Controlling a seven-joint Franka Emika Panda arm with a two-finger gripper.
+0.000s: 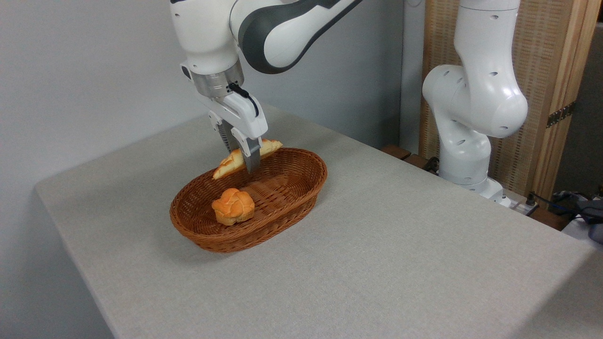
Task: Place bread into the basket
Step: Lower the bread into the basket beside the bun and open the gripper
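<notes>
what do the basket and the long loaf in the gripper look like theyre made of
Basket: woven wicker or rattan, going by the visible strands, reddish-brown with a slight sheen. Loaf: looks like glossy golden-orange moulded plastic or foam rather than real bread, though the picture cannot settle that.

Count: one braided loaf [231, 162], one round knotted bun [233, 205], one wicker basket [301, 193], one table [400, 245], one robot arm, one gripper [248, 165].

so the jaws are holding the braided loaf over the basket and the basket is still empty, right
Not quite: the basket is not empty. The camera view shows a small round bun already lying in it. And the jaws are opening, letting go of the braided loaf at the basket's rim.
</notes>
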